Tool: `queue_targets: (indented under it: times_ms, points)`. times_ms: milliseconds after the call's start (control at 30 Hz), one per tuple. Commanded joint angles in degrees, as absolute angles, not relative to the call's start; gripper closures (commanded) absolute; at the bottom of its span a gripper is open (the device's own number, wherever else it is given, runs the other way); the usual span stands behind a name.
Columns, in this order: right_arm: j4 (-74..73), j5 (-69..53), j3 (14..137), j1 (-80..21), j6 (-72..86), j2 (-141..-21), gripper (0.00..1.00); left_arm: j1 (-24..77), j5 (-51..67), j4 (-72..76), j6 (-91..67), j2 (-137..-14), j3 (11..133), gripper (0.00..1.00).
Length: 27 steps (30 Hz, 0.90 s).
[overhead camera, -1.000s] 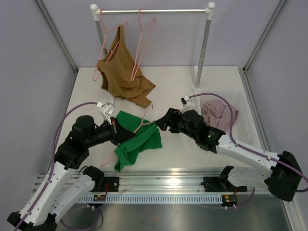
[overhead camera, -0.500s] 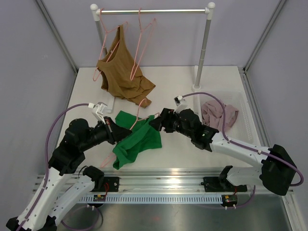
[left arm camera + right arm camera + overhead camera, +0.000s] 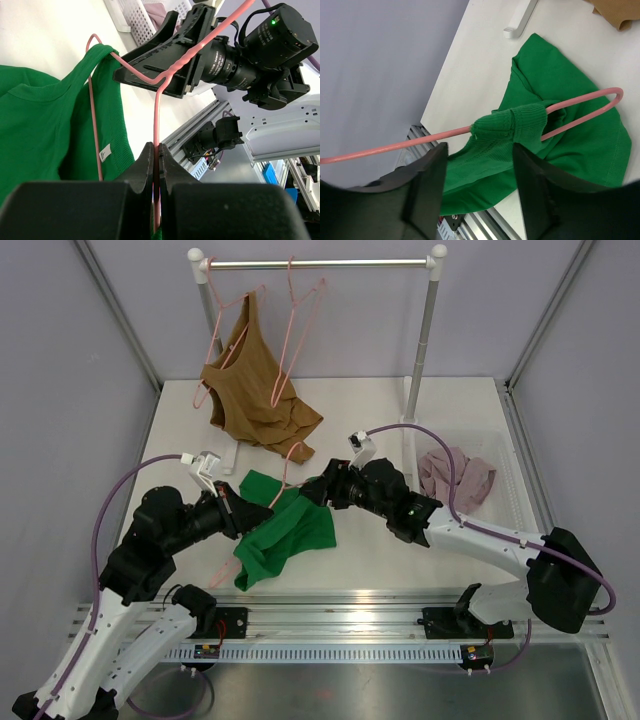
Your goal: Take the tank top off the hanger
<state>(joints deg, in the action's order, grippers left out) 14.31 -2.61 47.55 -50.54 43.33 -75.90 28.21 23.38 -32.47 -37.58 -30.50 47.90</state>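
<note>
Left hand (image 3: 156, 148) clamped on pink wire hanger (image 3: 155, 115); right hand (image 3: 480, 150) apart. Green fabric tank top (image 3: 570, 85) hooked by both straps: removal unfinished.

Bright and even, lit softly from overhead, with only faint shadows under the green tank top (image 3: 285, 540) on the white table (image 3: 180, 440). Sharp throughout from above, mild glare on the metal rail (image 3: 350, 618). Blurred at the near dark fingers (image 3: 425, 195) in both wrist views
</note>
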Motion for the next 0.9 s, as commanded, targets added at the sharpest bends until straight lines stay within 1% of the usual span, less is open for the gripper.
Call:
queue_targets:
  times_ms: [0, 33, 100, 133, 200, 233, 267, 300, 333, 500, 700, 867]
  points:
    - [16.61, -1.32, 49.75, -51.07, 42.10, -76.46, 0.42, 28.56, 22.76, -28.65, -38.14, -30.06, 50.80, 1.00]
    - [16.26, -0.54, 49.66, -51.06, 41.93, -76.46, 0.48, 28.56, 22.94, -28.65, -38.23, -30.15, 50.71, 1.00]
    - [15.74, -0.35, 49.57, -51.06, 41.66, -76.55, 0.53, 28.56, 22.94, -28.65, -38.14, -30.15, 50.63, 1.00]
    - [15.21, 1.48, 49.66, -51.06, 41.31, -76.55, 0.59, 28.56, 22.94, -28.57, -38.14, -30.23, 50.63, 1.00]
    - [14.86, 1.93, 49.57, -51.07, 41.13, -76.55, 0.65, 28.56, 22.77, -28.74, -38.06, -30.23, 50.63, 1.00]
    - [14.59, 2.19, 49.48, -51.06, 40.87, -76.55, 0.71, 28.56, 22.50, -28.83, -38.06, -30.15, 50.63, 1.00]
    - [14.42, 2.55, 49.48, -51.06, 40.78, -76.47, 0.86, 28.56, 22.50, -28.74, -38.06, -30.15, 50.63, 1.00]
    - [14.15, 2.90, 49.40, -51.06, 40.69, -76.46, 0.94, 28.56, 22.50, -28.83, -38.06, -30.23, 50.54, 1.00]
    - [13.72, 3.86, 49.22, -51.06, 40.69, -76.46, 1.00, 28.56, 22.59, -28.83, -38.06, -30.15, 50.62, 1.00]
    - [10.47, 8.25, 49.66, -50.98, 38.77, -76.29, 1.00, 28.56, 23.29, -29.79, -37.01, -30.41, 50.80, 1.00]
    - [-1.74, 21.51, 53.52, -49.75, 34.99, -77.25, 1.00, 28.56, 27.42, -31.73, -34.19, -30.85, 49.14, 1.00]
    - [-3.69, 20.92, 53.79, -46.06, 33.66, -80.67, 1.00, 28.56, 28.48, -30.85, -34.80, -29.09, 47.46, 1.00]
